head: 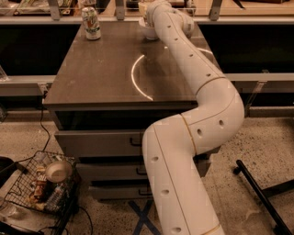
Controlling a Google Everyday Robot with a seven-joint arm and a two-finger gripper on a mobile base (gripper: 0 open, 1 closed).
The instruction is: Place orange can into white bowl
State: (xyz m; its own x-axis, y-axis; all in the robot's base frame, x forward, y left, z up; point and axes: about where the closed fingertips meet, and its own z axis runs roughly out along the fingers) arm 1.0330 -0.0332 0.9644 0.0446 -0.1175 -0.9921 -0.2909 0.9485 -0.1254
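Note:
My arm reaches across the table to its far edge. My gripper (146, 13) is at the arm's end, right above the white bowl (147, 32), and is mostly hidden behind my wrist. Only the left part of the bowl shows on the table beside the arm. A small pale orange-tan sliver (142, 7) shows at the gripper above the bowl. I cannot tell whether it is the orange can, which is otherwise hidden.
A white-and-green can (91, 23) stands at the table's far left corner. The dark table top (105, 69) sits over drawers. A wire basket (27, 183) with a tan bowl (58, 171) and clutter is on the floor at lower left. A black stand leg (262, 193) lies at right.

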